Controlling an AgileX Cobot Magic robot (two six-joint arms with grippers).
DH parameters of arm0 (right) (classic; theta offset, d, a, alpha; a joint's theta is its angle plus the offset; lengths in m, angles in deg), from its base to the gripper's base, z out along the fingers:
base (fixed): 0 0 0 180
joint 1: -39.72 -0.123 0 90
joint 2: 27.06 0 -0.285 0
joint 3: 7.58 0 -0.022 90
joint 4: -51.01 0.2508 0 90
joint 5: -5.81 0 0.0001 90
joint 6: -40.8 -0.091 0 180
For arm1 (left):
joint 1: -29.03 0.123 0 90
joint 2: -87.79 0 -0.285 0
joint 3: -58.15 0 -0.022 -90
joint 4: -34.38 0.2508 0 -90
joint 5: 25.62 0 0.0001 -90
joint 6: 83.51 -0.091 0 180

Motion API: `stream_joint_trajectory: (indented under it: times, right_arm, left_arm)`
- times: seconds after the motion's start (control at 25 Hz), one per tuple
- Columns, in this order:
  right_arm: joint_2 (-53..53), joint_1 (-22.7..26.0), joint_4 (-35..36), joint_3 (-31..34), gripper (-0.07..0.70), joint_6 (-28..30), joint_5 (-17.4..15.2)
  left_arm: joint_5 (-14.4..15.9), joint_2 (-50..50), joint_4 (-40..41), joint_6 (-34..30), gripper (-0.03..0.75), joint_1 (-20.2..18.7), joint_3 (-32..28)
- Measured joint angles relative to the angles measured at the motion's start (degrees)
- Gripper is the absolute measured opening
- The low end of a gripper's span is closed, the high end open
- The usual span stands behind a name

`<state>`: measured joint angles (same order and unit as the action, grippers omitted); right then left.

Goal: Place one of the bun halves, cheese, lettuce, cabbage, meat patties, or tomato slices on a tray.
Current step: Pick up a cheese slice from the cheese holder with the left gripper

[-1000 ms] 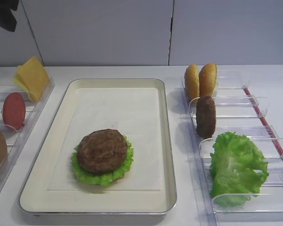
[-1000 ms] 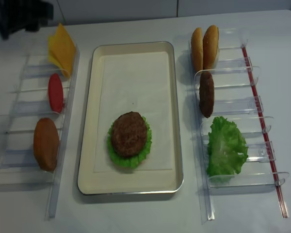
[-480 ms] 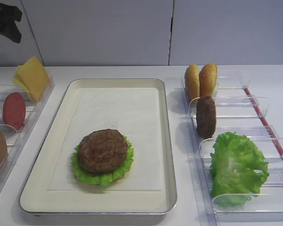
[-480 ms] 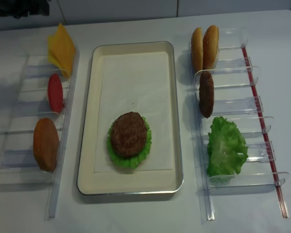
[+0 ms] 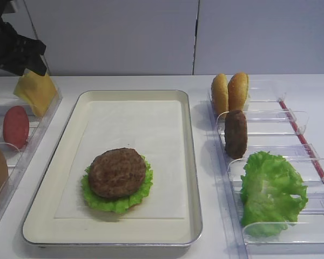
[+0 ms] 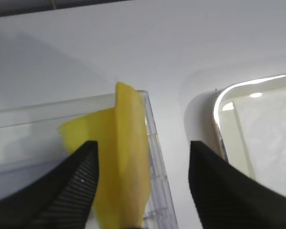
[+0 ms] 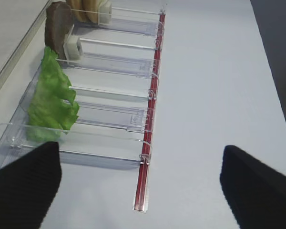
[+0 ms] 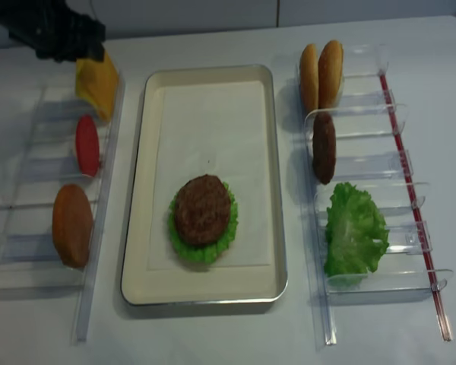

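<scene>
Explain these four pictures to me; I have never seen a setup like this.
This is a two-armed robot at a white table. Two pictures look down from above; the other two come from cameras on each wrist.

In the middle lies the cream metal tray, holding a brown round meat patty on a frilly green lettuce leaf. Clear plastic holders on both sides carry spare ingredients.

The black left gripper stands open around the thin yellow cheese slice in its holder, one finger on each side, not yet pinching it. The right gripper is open above the table and holds nothing.
</scene>
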<state>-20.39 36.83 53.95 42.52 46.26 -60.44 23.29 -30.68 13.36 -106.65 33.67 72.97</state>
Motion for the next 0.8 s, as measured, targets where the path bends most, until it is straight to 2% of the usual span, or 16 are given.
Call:
stream_joint_trajectory:
  times: [0.2, 0.8]
  right_arm:
    - [0.0, 0.0, 0.0, 0.0, 0.693, 0.0, 0.0]
    - [0.0, 0.0, 0.0, 0.0, 0.693, 0.0, 0.0]
  left_arm:
    - [-0.5, -0.9, -1.3, -0.7, 0.393, 0.0, 0.1]
    - [-0.2, -2.2, -1.8, -0.8, 0.187, 0.0, 0.2]
